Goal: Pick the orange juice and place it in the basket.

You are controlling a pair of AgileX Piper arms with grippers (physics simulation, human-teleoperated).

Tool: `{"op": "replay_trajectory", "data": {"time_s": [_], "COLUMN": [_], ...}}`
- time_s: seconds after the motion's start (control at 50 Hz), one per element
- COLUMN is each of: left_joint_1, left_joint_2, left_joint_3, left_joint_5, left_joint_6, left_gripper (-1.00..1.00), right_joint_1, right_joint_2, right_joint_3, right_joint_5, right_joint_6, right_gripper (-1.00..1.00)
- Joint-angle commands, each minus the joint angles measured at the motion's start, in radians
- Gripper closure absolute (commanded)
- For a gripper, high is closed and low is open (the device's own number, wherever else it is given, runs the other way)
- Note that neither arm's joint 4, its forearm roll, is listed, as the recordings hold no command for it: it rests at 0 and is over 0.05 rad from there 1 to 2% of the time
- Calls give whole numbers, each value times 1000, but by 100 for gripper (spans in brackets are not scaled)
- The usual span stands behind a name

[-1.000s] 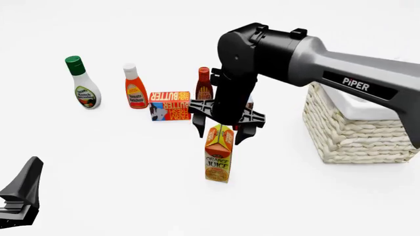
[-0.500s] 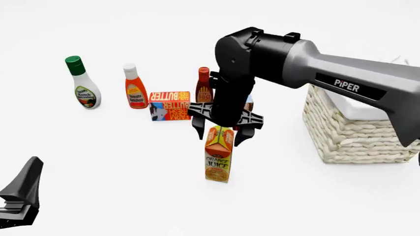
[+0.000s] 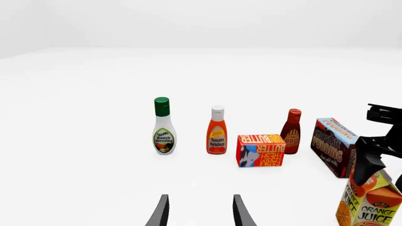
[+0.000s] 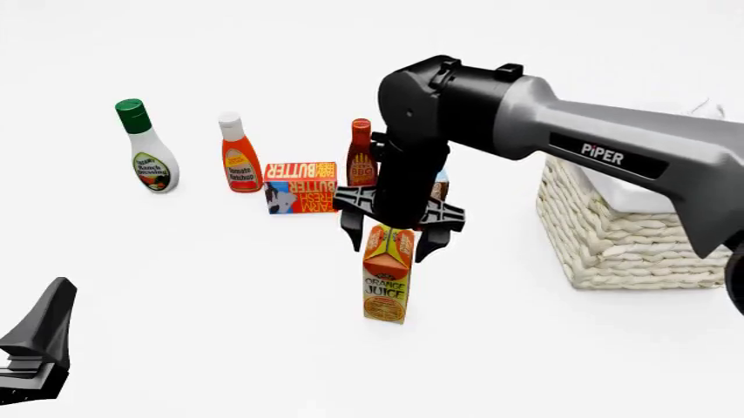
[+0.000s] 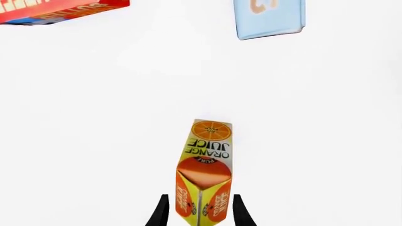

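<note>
The orange juice (image 4: 388, 279) carton stands upright on the white table, a little in front of the row of groceries. My right gripper (image 4: 388, 244) points straight down over it, open, its fingers straddling the gable top. The right wrist view shows the orange juice (image 5: 204, 179) between the fingertips of the right gripper (image 5: 199, 213), with a thin gap on one side. The basket (image 4: 605, 248), cream wicker with a white lining, sits to the right of the carton. My left gripper (image 4: 35, 348) rests open at the near left, far from the carton; in the left wrist view the left gripper (image 3: 199, 213) holds nothing.
Behind the carton stand a ranch dressing bottle (image 4: 148, 150), a ketchup bottle (image 4: 240, 157), a butter box (image 4: 300, 187) and a dark red sauce bottle (image 4: 361, 152). A chocolate pudding box (image 3: 336, 153) lies behind the right arm. A light blue box (image 5: 270, 16) lies beyond the carton.
The right arm has shifted slightly left and the gripper has settled a little lower around the carton's top. The carton and the left arm have not moved.
</note>
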Motion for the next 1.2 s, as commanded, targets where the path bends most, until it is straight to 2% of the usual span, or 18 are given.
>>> {"op": "replay_trajectory", "data": {"time_s": [0.02, 0.3, 0.54, 1.2], "left_joint_1": [0, 0, 0, 0], "left_joint_2": [0, 0, 0, 0], "left_joint_3": [0, 0, 0, 0], "left_joint_5": [0, 0, 0, 0], "left_joint_6": [0, 0, 0, 0], "left_gripper": [-100, -100, -100, -100], "right_joint_1": [3, 13, -4, -1], "right_joint_2": [8, 15, 31, 74], "right_joint_3": [-3, -8, -3, -37], "right_joint_5": [0, 0, 0, 0], "right_joint_6": [3, 14, -4, -5], "right_gripper": [-100, -100, -100, -100]}}
